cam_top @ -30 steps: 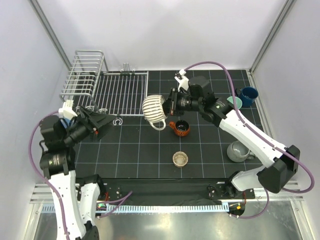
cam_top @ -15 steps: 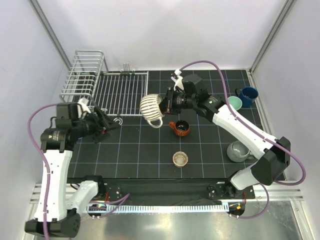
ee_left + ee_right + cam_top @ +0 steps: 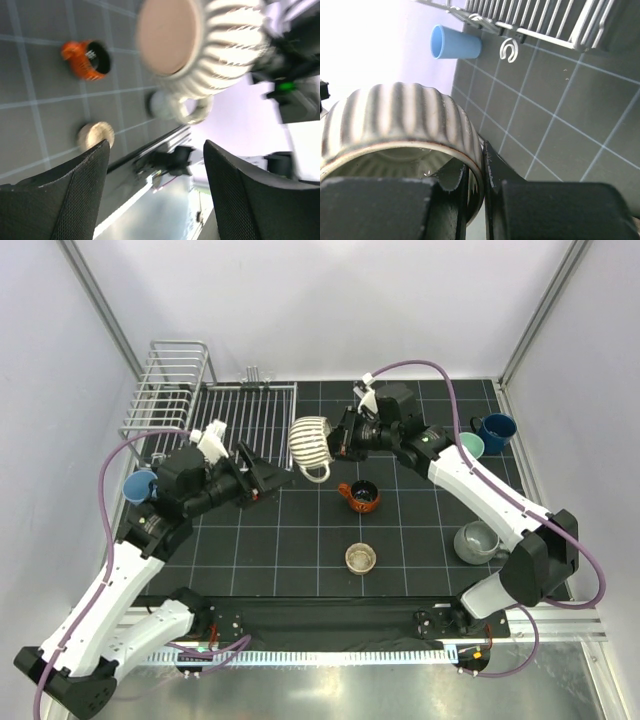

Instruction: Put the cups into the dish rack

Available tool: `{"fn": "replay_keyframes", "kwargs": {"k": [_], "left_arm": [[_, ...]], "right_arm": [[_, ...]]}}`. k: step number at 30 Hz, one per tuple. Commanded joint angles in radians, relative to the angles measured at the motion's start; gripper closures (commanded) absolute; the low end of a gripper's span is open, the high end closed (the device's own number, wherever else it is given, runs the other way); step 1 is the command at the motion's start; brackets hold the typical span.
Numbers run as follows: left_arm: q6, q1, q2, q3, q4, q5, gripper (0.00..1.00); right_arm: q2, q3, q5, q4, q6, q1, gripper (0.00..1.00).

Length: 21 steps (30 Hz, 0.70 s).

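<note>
We have the ribbed cream mug (image 3: 310, 443) off the table, hanging just past the flat slatted end of the dish rack (image 3: 215, 425), on the side away from its railed basket. The right gripper (image 3: 337, 440) is clamped on the mug's rim, and its wrist view shows one finger inside the mouth and one against the ribbed outer wall (image 3: 482, 175). The left gripper (image 3: 262, 472) sits just off the rack's near edge, its jaws spread wide and empty, facing the mug's base (image 3: 200, 45).

We judge the mug to be glazed ceramic: stiff, fairly heavy for its size, and liable to chip if knocked against the wires. A rim pinch leaves the weight hanging to one side, so the mug may pivot or slip. The ribs should give the outer finger some bite, and the handle loop is a second place to hold.

The light blue tumbler (image 3: 138, 486) lies near the rack's basket end. The orange cup (image 3: 360, 496) and tan cup (image 3: 361, 559) sit farther from the rack.
</note>
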Motion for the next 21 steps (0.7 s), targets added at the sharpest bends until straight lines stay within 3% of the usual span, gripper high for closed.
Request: {"fn": "replay_keyframes", "kwargs": {"k": [1,4,11,16,21], "left_arm": [[-0.071,-0.015,-0.008,-0.032,0.263,0.008,0.26],[-0.095,-0.031,0.017,-0.042,0.355,0.014,0.24],[-0.090,-0.097,0.101,-0.006,0.421,-0.001,0.25],[-0.075,-0.149,0.141,0.020,0.430,-0.059,0.33],[-0.070,-0.183,0.123,0.020,0.440,-0.160,0.48]], "right_arm": [[-0.037,-0.008,-0.127,0.209,0.078,-0.001,0.96],[-0.054,-0.043,-0.155,0.320,0.134,-0.001,0.96],[-0.051,-0.066,-0.176,0.394,0.196,0.001,0.96],[-0.062,-0.083,-0.181,0.434,0.246,0.001,0.96],[-0.095,-0.127,-0.155,0.450,0.282,0.005,0.96]]}}
